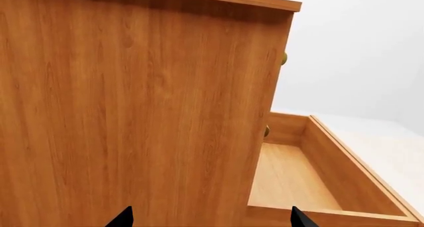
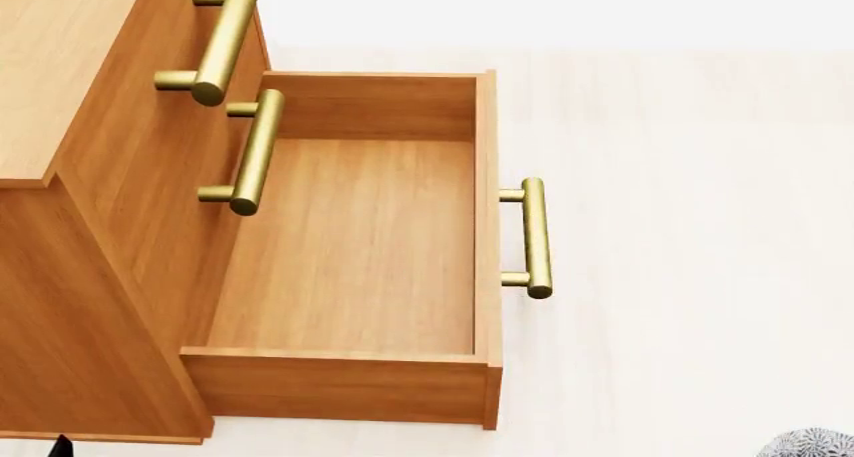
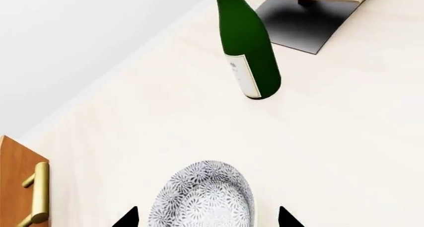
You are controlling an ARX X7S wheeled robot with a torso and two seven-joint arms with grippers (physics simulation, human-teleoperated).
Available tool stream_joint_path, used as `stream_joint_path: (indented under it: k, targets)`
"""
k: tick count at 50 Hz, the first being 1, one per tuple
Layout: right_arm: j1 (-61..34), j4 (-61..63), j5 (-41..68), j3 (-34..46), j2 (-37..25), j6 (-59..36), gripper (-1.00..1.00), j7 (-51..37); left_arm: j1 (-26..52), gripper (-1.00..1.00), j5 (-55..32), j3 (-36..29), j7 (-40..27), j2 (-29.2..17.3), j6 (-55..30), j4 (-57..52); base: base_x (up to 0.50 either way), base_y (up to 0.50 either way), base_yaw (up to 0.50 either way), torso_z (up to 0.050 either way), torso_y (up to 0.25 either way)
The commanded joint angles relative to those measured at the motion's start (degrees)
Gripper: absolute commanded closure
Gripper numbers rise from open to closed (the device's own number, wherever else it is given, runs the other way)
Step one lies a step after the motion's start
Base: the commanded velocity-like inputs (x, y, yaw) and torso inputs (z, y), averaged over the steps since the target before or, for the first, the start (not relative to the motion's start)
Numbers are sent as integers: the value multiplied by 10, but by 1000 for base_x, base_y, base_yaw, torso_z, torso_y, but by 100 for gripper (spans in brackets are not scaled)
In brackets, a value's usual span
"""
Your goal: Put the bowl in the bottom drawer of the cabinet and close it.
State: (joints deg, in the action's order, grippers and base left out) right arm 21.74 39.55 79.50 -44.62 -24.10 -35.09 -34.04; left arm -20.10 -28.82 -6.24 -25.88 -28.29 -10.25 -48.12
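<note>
Bottom drawer (image 2: pixel 350 247) is pulled right out of the cabinet (image 2: pixel 94 277) and I'm looking straight down into bare wood, with its brass handle (image 2: pixel 534 237) sticking out on the front panel. Above it, the two upper drawers sit closed, their handles (image 2: pixel 220 42) stacked one over the other in the head view.

My left gripper (image 1: pixel 212 218) hangs alongside the cabinet's flank, fingertips spread wide apart, nothing between them, both tips clear of the side panel and neither over the open drawer.

Over on the right, the bowl (image 3: pixel 202 199) sits on the pale table (image 3: pixel 331 147), well apart from the drawer; in the head view only a sliver of its speckled rim (image 2: pixel 811 443) peeks in at the lower corner. My right gripper (image 3: pixel 206 218) hovers above it, fingertips parted and straddling the rim on either side, not clamped; whether they touch it I cannot tell. Beyond the bowl stands a dark green bottle (image 3: pixel 248 48) with a white label, and past that a dark flat base (image 3: pixel 298 21) of something cut off by the frame.
</note>
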Motion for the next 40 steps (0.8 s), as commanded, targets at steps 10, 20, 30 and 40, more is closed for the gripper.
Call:
stream_joint_path:
  k: [10, 20, 30, 40]
  targets:
    - [-15, -40, -30, 24, 22, 12, -100, 40, 1, -100, -2, -1, -3, -3, 2, 1, 0, 0, 0, 0, 0]
    - [-29, -70, -19, 32, 38, 22, -100, 60, 1, -100, -3, -2, -4, -5, 4, 0, 0, 0, 0, 0, 0]
    - [-42, -99, -9, 38, 52, 32, -100, 82, -1, -100, -4, -2, -7, -7, 4, -2, 0, 0, 0, 0, 0]
    - [-60, -129, -21, 50, 58, 40, -100, 94, 0, -100, -4, -3, -8, -9, 4, -1, 0, 0, 0, 0, 0]
